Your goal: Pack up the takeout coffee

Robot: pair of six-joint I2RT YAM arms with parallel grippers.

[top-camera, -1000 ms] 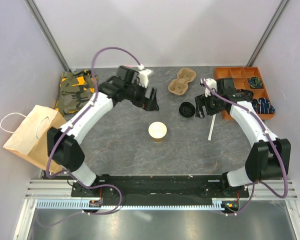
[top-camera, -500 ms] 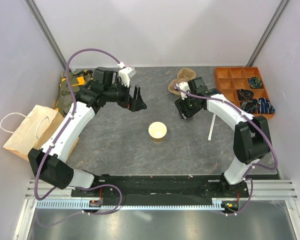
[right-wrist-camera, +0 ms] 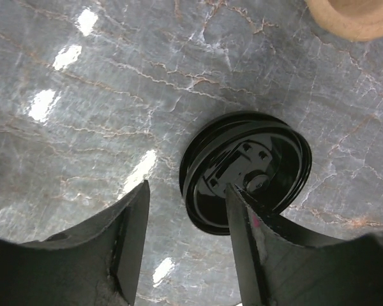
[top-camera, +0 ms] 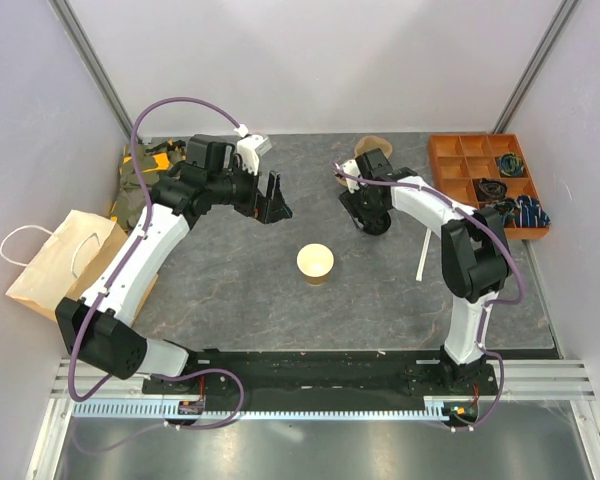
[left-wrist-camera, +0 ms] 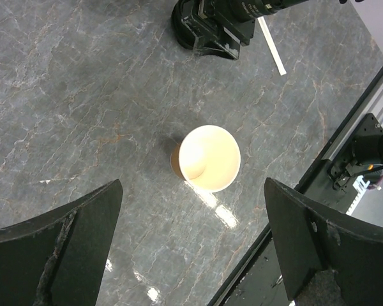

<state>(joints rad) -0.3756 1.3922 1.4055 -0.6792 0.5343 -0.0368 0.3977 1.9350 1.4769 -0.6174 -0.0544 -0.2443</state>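
Observation:
The tan paper cup (top-camera: 315, 263) stands upright and open at the table's middle; in the left wrist view it (left-wrist-camera: 206, 159) shows an empty cream inside. Its black lid (top-camera: 378, 224) lies flat to the back right, mostly under my right gripper (top-camera: 366, 214). In the right wrist view the lid (right-wrist-camera: 268, 159) lies on the stone top. My right gripper (right-wrist-camera: 186, 188) is open, with one finger over the lid and the other outside its left rim. My left gripper (top-camera: 274, 204) is open and empty, held above the table to the back left of the cup (left-wrist-camera: 191, 210).
The pulp carrier (top-camera: 370, 150) lies behind the right arm, its edge in the right wrist view (right-wrist-camera: 354, 13). An orange compartment tray (top-camera: 442, 150) stands back right. A white stick (top-camera: 421, 255) lies right of the lid. A brown bag (top-camera: 65, 270) and a camouflage cloth (top-camera: 145, 185) are at the left.
My right gripper has moved left from beside the lid to over it. My left arm drew back to the left a second ago and has since held still.

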